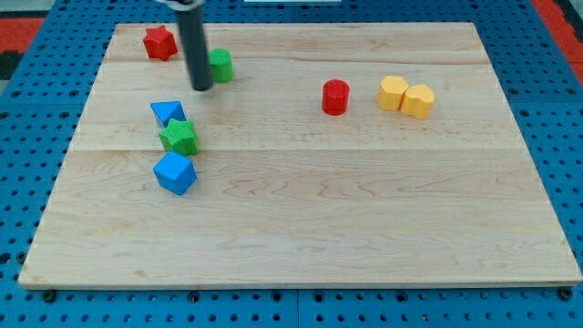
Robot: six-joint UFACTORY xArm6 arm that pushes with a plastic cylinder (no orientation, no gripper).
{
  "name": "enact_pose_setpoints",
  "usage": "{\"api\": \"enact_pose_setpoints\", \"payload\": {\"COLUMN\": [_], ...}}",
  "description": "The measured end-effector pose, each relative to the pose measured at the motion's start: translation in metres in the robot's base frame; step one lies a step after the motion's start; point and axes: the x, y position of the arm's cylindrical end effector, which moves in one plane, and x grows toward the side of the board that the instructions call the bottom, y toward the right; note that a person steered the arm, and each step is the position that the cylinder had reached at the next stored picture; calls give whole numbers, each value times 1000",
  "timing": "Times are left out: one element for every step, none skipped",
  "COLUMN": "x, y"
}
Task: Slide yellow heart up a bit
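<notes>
Two yellow blocks sit side by side and touching at the view's upper right. The left one [393, 93] looks like a hexagon and the right one [419, 100] looks like the yellow heart, though the shapes are hard to make out. My tip [200, 88] is far to their left, in the upper left part of the board, right beside the lower left of a green block [221, 65]. The rod rises from the tip out of the view's top.
A red star [159, 42] lies at the top left. A blue triangle [167, 112], a green star [179, 137] and a blue cube [175, 173] form a close column below my tip. A rounded red block [335, 97] sits left of the yellow pair. The wooden board [364, 228] rests on a blue pegboard.
</notes>
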Motion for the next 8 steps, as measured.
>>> {"api": "enact_pose_setpoints", "payload": {"x": [-29, -51, -50, -49, -49, -49, -17, 44], "y": [38, 109, 112, 100, 125, 124, 124, 96]}}
